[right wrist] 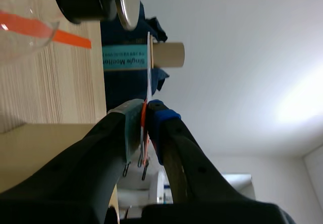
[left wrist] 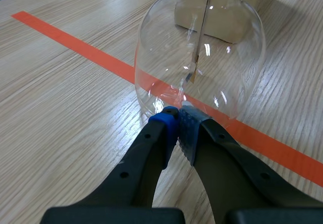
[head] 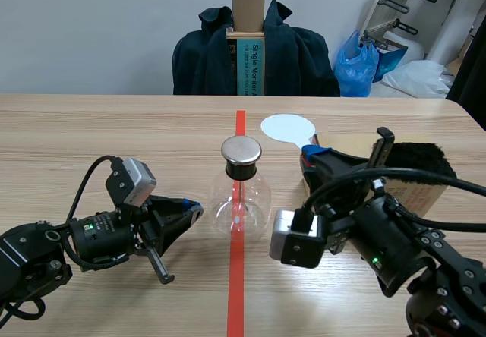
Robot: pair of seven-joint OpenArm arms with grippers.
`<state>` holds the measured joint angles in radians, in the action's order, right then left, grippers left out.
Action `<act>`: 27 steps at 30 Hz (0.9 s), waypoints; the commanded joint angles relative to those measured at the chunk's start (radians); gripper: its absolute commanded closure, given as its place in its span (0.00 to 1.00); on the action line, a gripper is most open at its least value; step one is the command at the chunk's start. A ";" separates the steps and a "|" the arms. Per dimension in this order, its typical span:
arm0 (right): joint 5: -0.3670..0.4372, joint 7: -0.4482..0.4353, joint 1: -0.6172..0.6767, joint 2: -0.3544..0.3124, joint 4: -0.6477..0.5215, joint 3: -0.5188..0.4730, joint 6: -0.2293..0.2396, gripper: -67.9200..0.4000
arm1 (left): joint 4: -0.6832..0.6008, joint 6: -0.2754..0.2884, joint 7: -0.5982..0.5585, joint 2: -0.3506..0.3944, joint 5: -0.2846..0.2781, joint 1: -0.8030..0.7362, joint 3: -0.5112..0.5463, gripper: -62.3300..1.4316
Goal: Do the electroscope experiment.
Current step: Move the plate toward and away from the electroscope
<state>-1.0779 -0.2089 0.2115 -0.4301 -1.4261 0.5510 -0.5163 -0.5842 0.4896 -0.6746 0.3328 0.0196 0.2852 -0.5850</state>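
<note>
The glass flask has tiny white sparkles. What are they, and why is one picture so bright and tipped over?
Left wrist view: the sparkles on the flask are glints of light on curved glass. Scene view: even light, soft shine on the metal cap. Right wrist view: tipped sideways, a glowing patch on the pale wall, the cap blurry, the fingers shut on a thin white disc.

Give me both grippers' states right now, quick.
Left gripper: shut, holding nothing, tips right by the glass flask.
Right gripper: shut on the thin white disc.
</note>
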 commanded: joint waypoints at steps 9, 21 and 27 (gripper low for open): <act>-0.008 -0.139 -0.012 -0.016 -0.030 -0.009 -0.015 0.98 | -0.017 -0.002 -0.016 -0.005 -0.006 0.009 0.002 0.93; -0.016 -0.237 -0.012 -0.016 -0.030 -0.009 -0.015 0.98 | -0.017 -0.002 -0.016 -0.005 -0.006 0.009 0.002 0.93; -0.016 -0.251 -0.012 -0.016 -0.030 -0.009 -0.015 0.98 | -0.017 -0.002 -0.016 -0.005 -0.006 0.009 0.002 0.93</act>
<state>-1.0962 -0.4568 0.2115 -0.4301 -1.4261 0.5510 -0.5167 -0.5842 0.4896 -0.6746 0.3328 0.0193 0.2852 -0.5850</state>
